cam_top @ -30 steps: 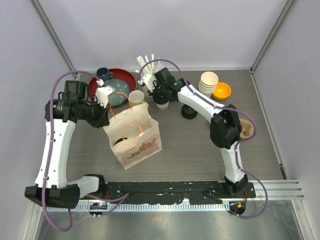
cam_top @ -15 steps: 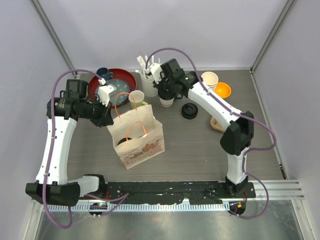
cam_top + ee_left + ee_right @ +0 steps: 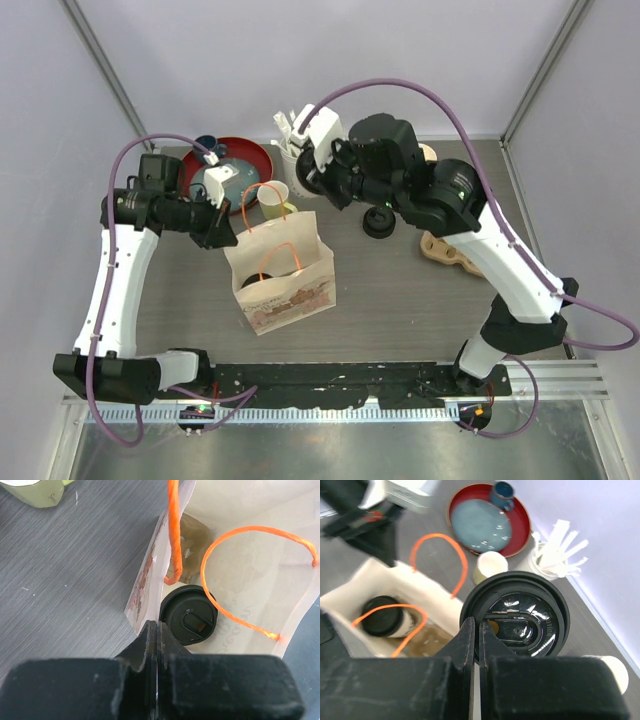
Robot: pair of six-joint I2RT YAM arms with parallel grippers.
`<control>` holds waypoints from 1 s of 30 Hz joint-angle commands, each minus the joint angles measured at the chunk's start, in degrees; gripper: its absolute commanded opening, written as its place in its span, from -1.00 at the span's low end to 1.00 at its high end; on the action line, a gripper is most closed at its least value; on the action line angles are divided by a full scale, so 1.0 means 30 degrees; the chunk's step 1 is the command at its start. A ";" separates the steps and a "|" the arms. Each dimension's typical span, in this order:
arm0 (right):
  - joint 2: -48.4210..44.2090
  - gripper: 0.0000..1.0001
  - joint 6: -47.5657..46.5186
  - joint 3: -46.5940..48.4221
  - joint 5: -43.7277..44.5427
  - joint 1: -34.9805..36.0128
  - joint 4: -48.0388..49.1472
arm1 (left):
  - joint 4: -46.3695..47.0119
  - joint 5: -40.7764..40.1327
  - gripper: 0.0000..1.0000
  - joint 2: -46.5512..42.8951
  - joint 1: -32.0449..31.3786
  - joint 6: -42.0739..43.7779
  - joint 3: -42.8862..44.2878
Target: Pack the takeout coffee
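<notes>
One takeout coffee (image 3: 520, 617), a cup with a black lid, hangs in the air. My right gripper (image 3: 480, 625) is shut on the rim of its lid, up beside the bag's far side (image 3: 318, 182). A second takeout coffee (image 3: 189, 615) stands inside the open paper bag (image 3: 290, 275) and shows its black lid (image 3: 382, 615). My left gripper (image 3: 157, 627) is shut on the bag's left rim (image 3: 228, 240). The bag's orange string handles (image 3: 240, 580) stand up over the opening.
A red tray (image 3: 235, 160) with a blue plate and a blue mug sits at the back left. A pale yellow mug (image 3: 272, 196) is just behind the bag. A cup of white stirrers (image 3: 292, 135), a loose black lid (image 3: 380, 222) and a cardboard carrier (image 3: 450, 250) lie nearby.
My right arm has lifted the lidded cup off the table and swung up high above it. The left arm has drawn the bag a little to the right.
</notes>
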 commanded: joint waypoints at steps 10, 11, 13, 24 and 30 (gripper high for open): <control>0.1024 -0.98 0.1077 0.0420 -0.2475 0.3426 -0.3213 | 0.0672 0.0809 -1.00 -0.0127 -0.0246 0.0699 -0.0007; 0.1288 -0.99 0.0990 0.0360 -0.2652 0.3398 -0.3270 | 0.0672 0.0868 -1.00 -0.0126 -0.0246 0.0699 0.0022; 0.1845 -0.98 0.0843 0.0505 -0.2742 0.3427 -0.3592 | 0.0672 0.0956 -1.00 -0.0039 -0.0246 0.0728 0.0023; 0.3548 -0.98 0.0139 -0.2069 -0.2652 0.3339 -0.3070 | 0.0847 0.1307 -1.00 -0.0097 -0.0246 0.0757 -0.0123; 0.3313 -0.98 0.0286 -0.4297 -0.4322 0.2754 -0.2041 | 0.1023 0.1162 -1.00 -0.0214 -0.0246 0.0786 -0.0212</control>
